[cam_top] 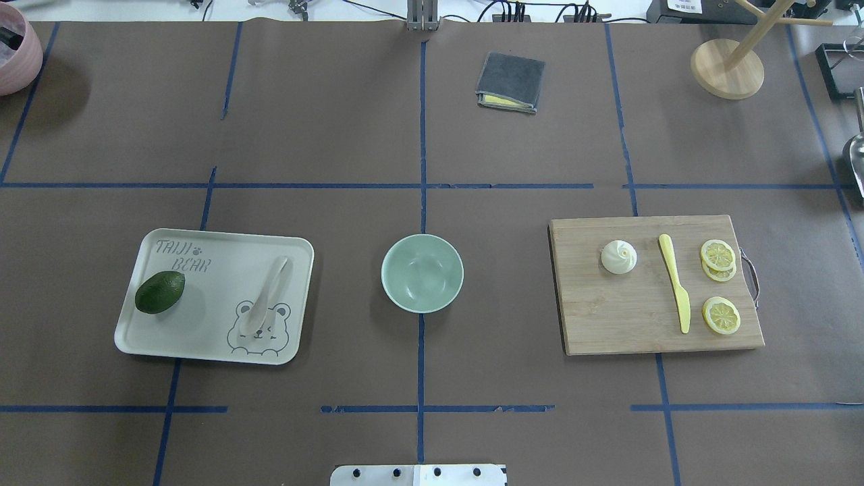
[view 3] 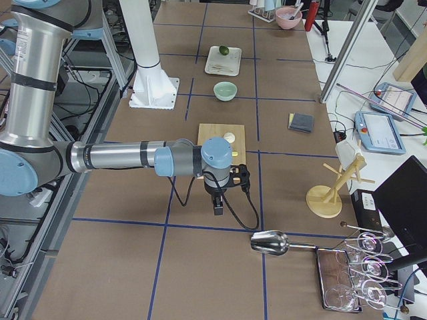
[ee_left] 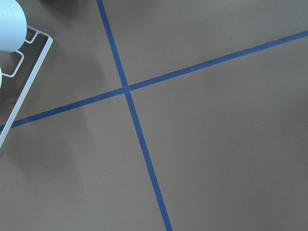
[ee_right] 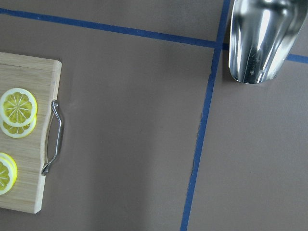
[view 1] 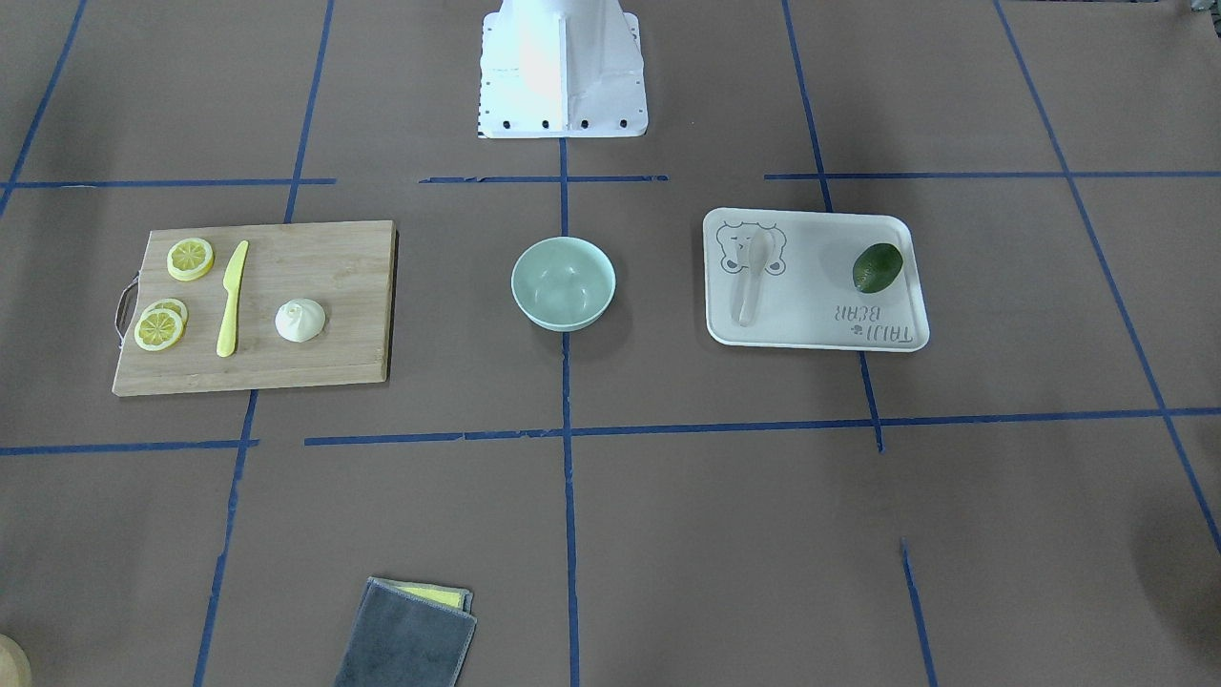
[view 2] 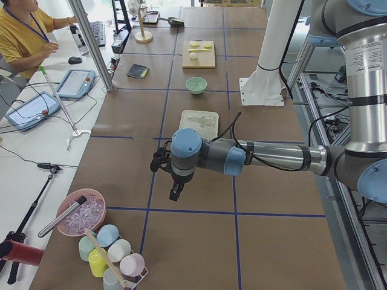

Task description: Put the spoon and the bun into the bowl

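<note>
Overhead exterior view gives you the layout: the bowl (cam_top: pixel 398 270) sits empty at the middle of the worktop (cam_top: pixel 337 135). The spoon (cam_top: pixel 268 293) lies flat on the tray (cam_top: pixel 202 324) on the robot's left, one end over the bear drawing, apart from the avocado (cam_top: pixel 160 292). The bun (cam_top: pixel 619 257) rests on the cutting board (cam_top: pixel 607 317) on the right, near the yellow knife (cam_top: pixel 675 283).

You should expect the spoon to be light, stiff and slick. It lies low, so pinch it across the handle and watch for it sliding on the tray. Its off-white is close to the tray's colour, so its outline is faint. The bun is cream-white and round with a swirled, pleated top. It looks light and perhaps soft, so grip it gently across its sides, below the pleats.

The left pincer (view 2: pixel 176 192) and right pincer (view 3: pixel 218 203) hang over bare worktop, well apart from these things. They show only in the side views, so you cannot tell whether either is apart or together.
</note>
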You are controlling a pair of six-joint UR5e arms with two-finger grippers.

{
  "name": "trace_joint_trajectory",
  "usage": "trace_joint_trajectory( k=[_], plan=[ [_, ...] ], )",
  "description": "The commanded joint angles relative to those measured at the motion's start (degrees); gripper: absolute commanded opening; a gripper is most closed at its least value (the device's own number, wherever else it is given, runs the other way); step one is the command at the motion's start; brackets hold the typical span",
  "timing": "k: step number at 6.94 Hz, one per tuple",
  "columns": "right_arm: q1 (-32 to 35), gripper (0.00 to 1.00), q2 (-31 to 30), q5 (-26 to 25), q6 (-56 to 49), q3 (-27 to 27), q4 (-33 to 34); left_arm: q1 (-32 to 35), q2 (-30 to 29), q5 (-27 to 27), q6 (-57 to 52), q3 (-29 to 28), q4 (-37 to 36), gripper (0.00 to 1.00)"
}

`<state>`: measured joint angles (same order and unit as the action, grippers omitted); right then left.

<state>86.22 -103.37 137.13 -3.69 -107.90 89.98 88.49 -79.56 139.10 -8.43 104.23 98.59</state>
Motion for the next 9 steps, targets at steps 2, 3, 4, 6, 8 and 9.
trace_joint_trajectory(
  k=[2, 3, 4, 6, 8, 9],
  plan=[
    [0.0, 1.00, -0.3, 0.2, 0.3, 0.1, -0.1, -6.7, -0.1, 8.0, -0.1, -1.8, 17.2, 1.00],
    [0.0, 1.00, -0.3, 0.7, 0.4, 0.5, 0.0, -10.9, 0.1, 7.7, 0.0, -1.6, 23.4, 1.00],
    [0.0, 1.00, -0.3, 0.7, 0.4, 0.7, 0.0, -11.1, 0.3, 4.6, -0.1, -2.7, 24.4, 1.00],
    [-0.1, 1.00, -0.3, 1.0, 0.5, 1.1, 0.0, -11.0, -0.7, -1.4, 0.4, -6.8, 25.6, 1.00],
    [-0.1, 1.00, -0.4, 2.1, 0.6, 1.2, 0.1, -14.0, -0.7, -0.8, 16.6, -2.8, 28.6, 1.00],
    [-0.1, 1.00, -0.4, 2.2, 0.6, 1.6, 0.1, -19.8, -0.8, -1.2, 24.2, -2.5, 36.2, 1.00]
  ],
)
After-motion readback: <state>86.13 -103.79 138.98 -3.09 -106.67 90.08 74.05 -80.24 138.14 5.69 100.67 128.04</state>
